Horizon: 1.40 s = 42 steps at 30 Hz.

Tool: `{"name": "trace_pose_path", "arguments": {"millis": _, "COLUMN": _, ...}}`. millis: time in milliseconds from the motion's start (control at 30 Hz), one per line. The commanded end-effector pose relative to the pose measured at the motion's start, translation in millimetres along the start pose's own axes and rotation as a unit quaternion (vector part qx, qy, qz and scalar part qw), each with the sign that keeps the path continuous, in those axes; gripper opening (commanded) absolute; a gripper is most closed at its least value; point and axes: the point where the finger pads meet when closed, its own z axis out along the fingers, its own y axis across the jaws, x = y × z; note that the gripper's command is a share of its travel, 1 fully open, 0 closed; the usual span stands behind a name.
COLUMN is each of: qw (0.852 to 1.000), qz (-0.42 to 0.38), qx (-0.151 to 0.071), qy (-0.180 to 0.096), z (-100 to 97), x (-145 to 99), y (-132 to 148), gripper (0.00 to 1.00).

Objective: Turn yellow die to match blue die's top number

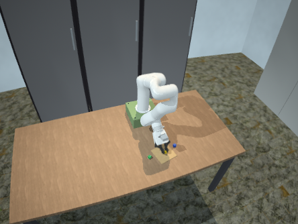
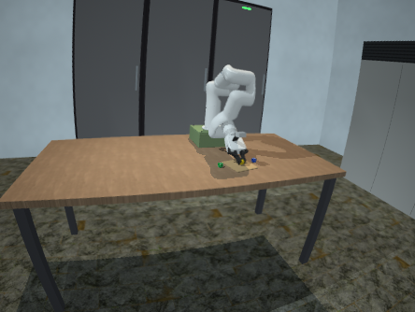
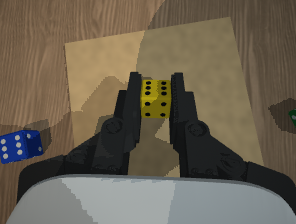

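Observation:
The yellow die (image 1: 166, 152) (image 2: 242, 162) (image 3: 156, 100) is between the fingertips over the mat (image 1: 162, 159) (image 2: 243, 169) (image 3: 200, 45). In the wrist view one face shows six dots and the face below it shows four; which is on top, and whether the die touches the mat, I cannot tell. My gripper (image 1: 164, 152) (image 2: 241, 163) (image 3: 156, 88) is shut on it, one finger at each side. The blue die (image 1: 174, 145) (image 2: 253, 160) (image 3: 19, 146) lies on the table beside the mat, a large six-dot face and a two-dot face visible.
A green die (image 1: 150, 157) (image 2: 221, 164) (image 3: 293, 118) lies on the table off the mat's other side, cut by the wrist view's right edge. The green base block (image 1: 131, 115) (image 2: 206, 138) stands behind, under the arm.

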Motion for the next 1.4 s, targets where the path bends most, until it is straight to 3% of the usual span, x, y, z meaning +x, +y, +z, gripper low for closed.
{"name": "trace_pose_path", "arguments": {"millis": 0, "qw": 1.000, "qz": 0.000, "qx": 0.000, "qy": 0.001, "z": -0.1, "x": 0.8, "y": 0.0, "gripper": 0.15}}
{"name": "trace_pose_path", "arguments": {"millis": 600, "qw": 1.000, "qz": 0.000, "qx": 0.000, "qy": 0.001, "z": -0.1, "x": 0.8, "y": 0.0, "gripper": 0.15}}
{"name": "trace_pose_path", "arguments": {"millis": 1100, "qw": 1.000, "qz": 0.000, "qx": 0.000, "qy": 0.001, "z": -0.1, "x": 0.8, "y": 0.0, "gripper": 0.36}}
{"name": "trace_pose_path", "arguments": {"millis": 1367, "qw": 1.000, "qz": 0.000, "qx": 0.000, "qy": 0.001, "z": -0.1, "x": 0.8, "y": 0.0, "gripper": 0.36}}
